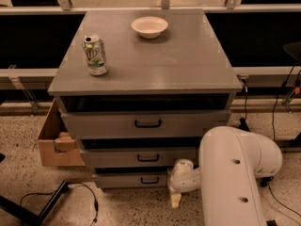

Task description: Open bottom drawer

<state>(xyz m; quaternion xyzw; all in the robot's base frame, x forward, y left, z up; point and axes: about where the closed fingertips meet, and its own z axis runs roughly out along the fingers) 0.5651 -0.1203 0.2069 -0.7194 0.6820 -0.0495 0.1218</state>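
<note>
The grey cabinet (pixel 155 55) has three drawers. The bottom drawer (pixel 122 180) is the lowest and shallowest front, with a small black bar handle (pixel 149 180). It sits close in under the middle drawer (pixel 117 158), with a dark gap above it. My gripper (pixel 175 199) hangs low near the floor, in front of the bottom drawer's right part and right of its handle, not touching the handle. My white arm (pixel 230 173) fills the lower right and hides the drawers' right ends.
A green can (pixel 95 54) and a white bowl (pixel 149 27) stand on the cabinet top. An open cardboard box (pixel 54 145) sits on the floor at the cabinet's left. Black cables (pixel 89 199) and a stand leg (pixel 28 211) lie at the lower left.
</note>
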